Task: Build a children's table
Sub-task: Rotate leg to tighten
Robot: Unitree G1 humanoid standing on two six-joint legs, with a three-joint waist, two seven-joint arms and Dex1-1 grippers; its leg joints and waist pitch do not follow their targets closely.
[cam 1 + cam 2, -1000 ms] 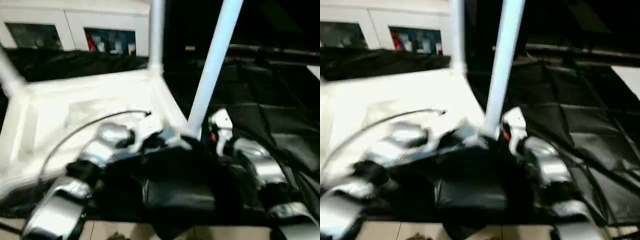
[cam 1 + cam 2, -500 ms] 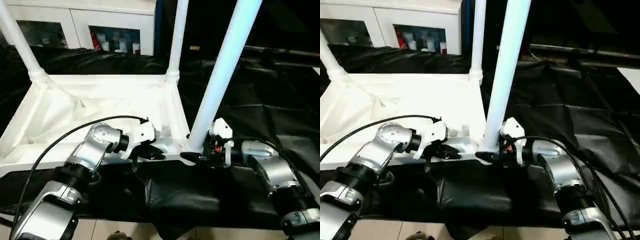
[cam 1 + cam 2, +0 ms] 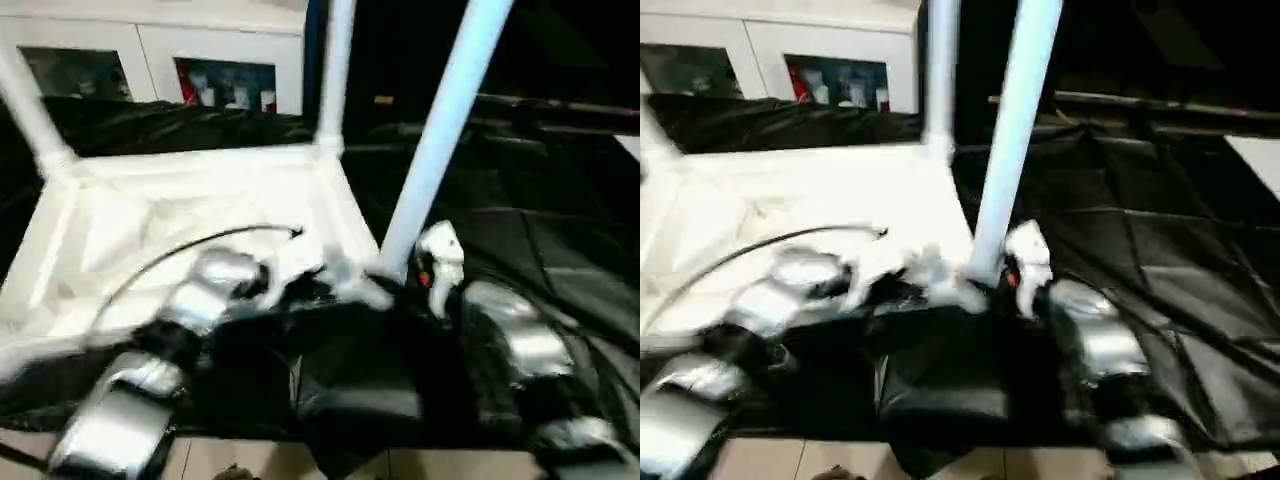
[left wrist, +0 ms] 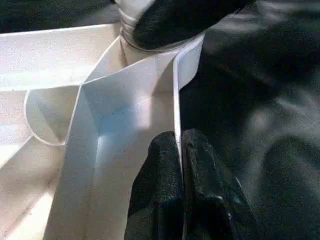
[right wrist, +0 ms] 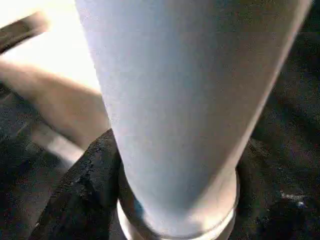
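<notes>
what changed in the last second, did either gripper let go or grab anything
No new grab or release shows. The left gripper stays pinched shut on the tabletop rim, and the right gripper stays around the near leg at its base. The legs remain standing in their sockets.

White tabletop [image 3: 180, 215] and legs [image 3: 440, 130], black cloth [image 3: 520, 220], silver forearms [image 3: 515, 335]

Tabletop [image 3: 200, 215] + legs [image 3: 440, 130]: smooth white plastic; black cloth [image 3: 520, 230] w/ sheen; forearms [image 3: 520, 340] silver metal.
</notes>
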